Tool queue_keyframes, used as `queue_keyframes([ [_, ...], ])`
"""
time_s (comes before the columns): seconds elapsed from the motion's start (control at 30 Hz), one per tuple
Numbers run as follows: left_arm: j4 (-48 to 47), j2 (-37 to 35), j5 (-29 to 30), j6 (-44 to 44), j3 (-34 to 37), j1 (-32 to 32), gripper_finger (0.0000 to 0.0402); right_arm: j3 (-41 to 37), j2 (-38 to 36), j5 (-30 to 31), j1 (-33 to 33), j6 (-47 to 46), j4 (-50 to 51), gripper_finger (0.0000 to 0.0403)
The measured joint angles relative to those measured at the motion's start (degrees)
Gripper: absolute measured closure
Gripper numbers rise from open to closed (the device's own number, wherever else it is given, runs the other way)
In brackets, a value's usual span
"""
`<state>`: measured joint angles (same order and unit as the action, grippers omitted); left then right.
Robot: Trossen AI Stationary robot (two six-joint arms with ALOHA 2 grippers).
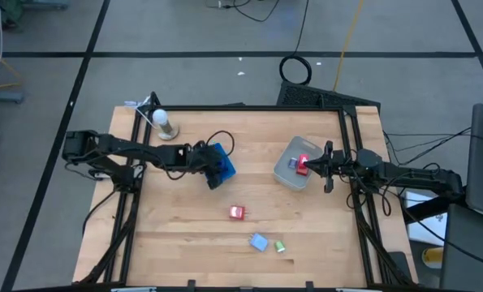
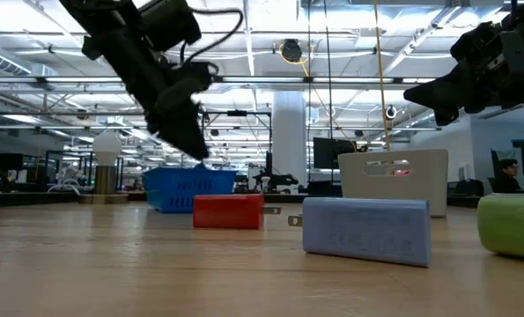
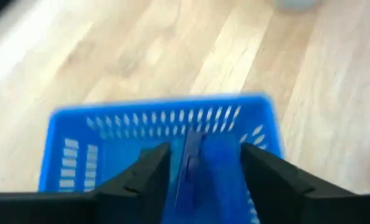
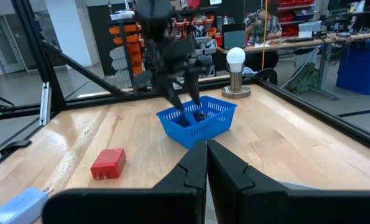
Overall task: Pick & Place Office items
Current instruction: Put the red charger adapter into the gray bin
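Observation:
My left gripper (image 1: 213,172) stands open, pointing down into the blue tray (image 1: 225,166), also seen in the left wrist view (image 3: 160,109). A dark blue piece (image 3: 189,163) lies in the tray between the open fingers. My right gripper (image 1: 308,166) is shut and empty (image 4: 206,149), above the clear tub (image 1: 288,173). A red piece (image 1: 303,162) lies in the tub. A red piece (image 1: 238,212), a light blue piece (image 1: 259,242) and a green piece (image 1: 279,246) lie on the table toward its near edge.
A white bulb lamp (image 1: 161,122) stands at the far left corner. Black frame rails (image 1: 127,195) run along the table's left, right and far edges. Bare wood lies between the tray and the tub (image 1: 253,154).

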<state>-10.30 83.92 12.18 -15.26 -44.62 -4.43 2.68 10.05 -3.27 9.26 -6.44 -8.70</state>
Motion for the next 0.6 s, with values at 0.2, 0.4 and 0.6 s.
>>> queue_keyframes([
  [0.2, -0.31, -9.89, 1.88, 3.34, 0.07, 2.63, 0.0168, 0.0, 0.84, -0.07, 0.0, -0.19, 0.32, 0.0399],
  [0.4, 0.52, -26.26, 12.79, 7.21, 5.46, 9.48, 0.0207, 0.0, 1.81, -1.53, 0.02, -0.24, 0.11, 0.0399],
  [0.6, 0.49, -44.52, 18.39, -1.41, 17.57, 13.43, 0.029, 0.0, 2.22, -1.53, 0.02, -0.84, -0.13, 0.0399],
])
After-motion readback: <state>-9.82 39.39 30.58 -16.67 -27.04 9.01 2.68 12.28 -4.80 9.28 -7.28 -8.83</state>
